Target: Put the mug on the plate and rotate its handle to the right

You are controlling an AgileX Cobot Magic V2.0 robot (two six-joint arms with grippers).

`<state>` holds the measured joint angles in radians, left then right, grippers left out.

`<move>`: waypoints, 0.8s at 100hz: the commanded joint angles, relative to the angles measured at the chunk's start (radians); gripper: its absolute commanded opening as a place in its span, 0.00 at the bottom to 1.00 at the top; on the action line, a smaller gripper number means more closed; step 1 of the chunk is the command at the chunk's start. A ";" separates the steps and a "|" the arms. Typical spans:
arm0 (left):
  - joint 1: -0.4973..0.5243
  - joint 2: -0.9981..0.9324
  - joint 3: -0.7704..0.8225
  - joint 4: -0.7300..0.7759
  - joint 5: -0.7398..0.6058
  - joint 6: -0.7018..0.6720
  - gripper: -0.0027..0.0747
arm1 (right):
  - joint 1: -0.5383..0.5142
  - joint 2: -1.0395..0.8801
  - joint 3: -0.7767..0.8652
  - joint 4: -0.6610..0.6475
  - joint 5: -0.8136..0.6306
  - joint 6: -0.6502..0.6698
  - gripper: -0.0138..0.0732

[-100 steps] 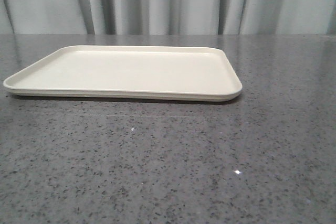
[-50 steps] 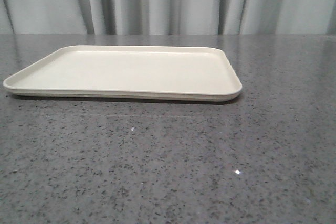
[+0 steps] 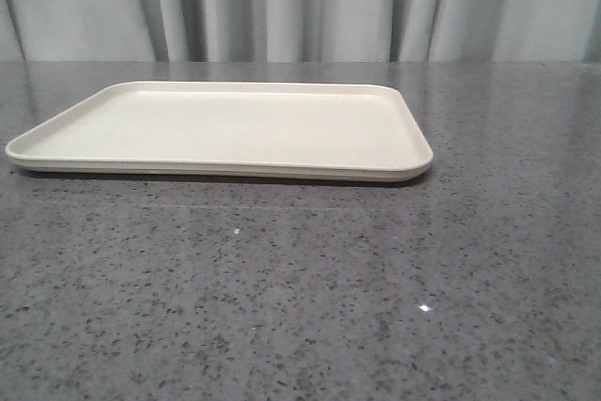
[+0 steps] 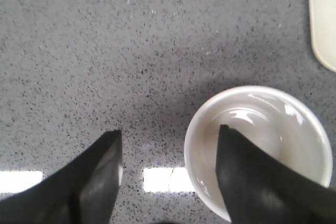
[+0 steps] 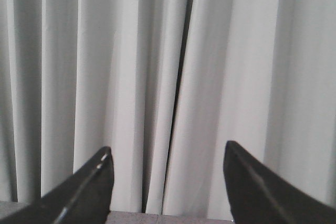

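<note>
The cream plate [image 3: 235, 125] lies bare on the grey table in the front view, where neither the mug nor an arm shows. The left wrist view looks straight down into the white mug [image 4: 275, 124], which stands on the table a little apart from a corner of the plate [image 4: 323, 19]. My left gripper [image 4: 169, 129] is open astride the mug's rim: one finger [image 4: 247, 177] is over the inside of the mug, the other [image 4: 97, 177] is outside over the table. The handle is hidden. My right gripper [image 5: 168, 146] is open, holds nothing and faces the curtain.
Speckled grey tabletop [image 3: 310, 298] stretches in front of the plate. A pale pleated curtain [image 3: 300, 2] hangs behind the table's far edge.
</note>
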<state>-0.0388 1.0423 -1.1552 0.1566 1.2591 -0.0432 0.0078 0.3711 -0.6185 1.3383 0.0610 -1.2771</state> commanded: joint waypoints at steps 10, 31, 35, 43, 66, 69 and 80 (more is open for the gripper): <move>0.003 -0.006 0.055 0.001 0.001 0.001 0.54 | 0.000 0.016 -0.034 0.001 -0.014 -0.011 0.69; 0.003 -0.006 0.117 -0.004 -0.038 0.001 0.54 | 0.000 0.016 -0.034 0.001 -0.005 -0.011 0.69; 0.003 -0.006 0.124 -0.009 -0.051 0.001 0.54 | 0.000 0.016 -0.034 0.001 -0.002 -0.011 0.69; 0.003 -0.005 0.126 -0.008 -0.063 0.001 0.54 | 0.000 0.016 -0.034 0.001 -0.002 -0.011 0.69; 0.003 0.028 0.126 -0.026 -0.091 0.001 0.54 | 0.000 0.016 -0.034 0.001 0.004 -0.011 0.69; 0.003 0.038 0.126 -0.028 -0.091 0.001 0.54 | 0.000 0.016 -0.034 0.001 0.004 -0.011 0.69; 0.003 0.076 0.126 -0.030 -0.093 0.001 0.54 | 0.000 0.016 -0.034 0.001 0.004 -0.011 0.69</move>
<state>-0.0388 1.1063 -1.0049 0.1301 1.2018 -0.0394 0.0078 0.3711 -0.6185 1.3368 0.0807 -1.2771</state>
